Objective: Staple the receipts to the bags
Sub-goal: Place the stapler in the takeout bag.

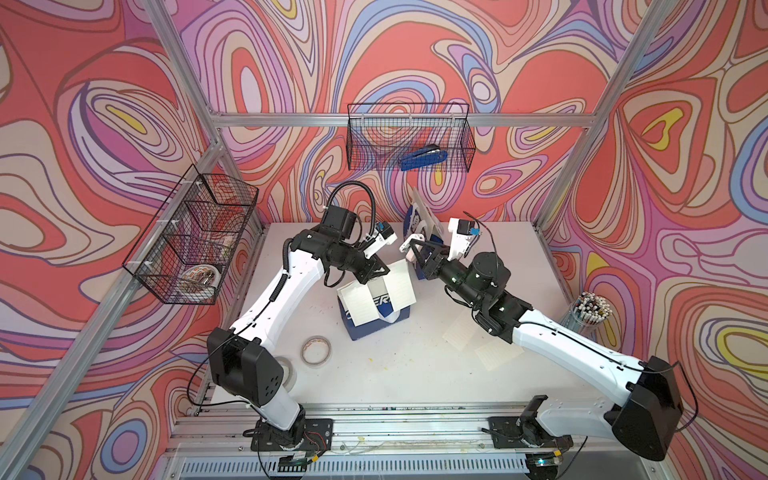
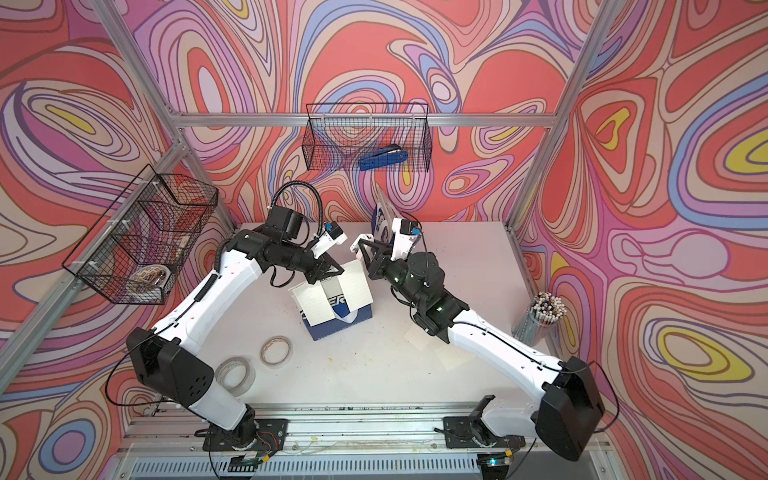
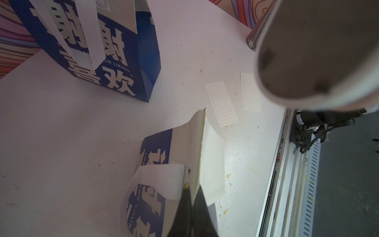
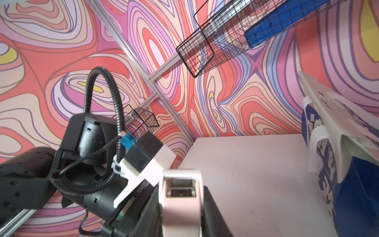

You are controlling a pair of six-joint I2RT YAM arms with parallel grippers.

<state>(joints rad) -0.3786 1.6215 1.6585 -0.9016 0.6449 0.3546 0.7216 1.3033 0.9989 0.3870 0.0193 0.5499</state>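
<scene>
Front bag [image 1: 365, 328] upright mid-counter [image 1: 415, 374], blue and white. Two receipts rest on its face: first receipt [image 1: 359, 307] on the left-arm side, second receipt [image 1: 401, 282] beside it, with a white handle strap between them. Left fingers [image 3: 182, 215] are pressed together, pinching the front bag's top rim; can't tell if a receipt is also in the pinch. Other bag [image 3: 114, 51] is upright at the counter's rear, Chinese characters on its face. Loose receipts [image 1: 459, 332] [image 1: 498, 353] lie flat near the right arm. Right fingers [image 4: 213, 217] pinch a pink stapler [image 4: 180, 201], raised between the two bags. Blue stapler [image 1: 424, 158] sits in the back-wall wire basket [image 1: 374, 141]. Tape roll [image 1: 316, 350] lies near the front bag.
</scene>
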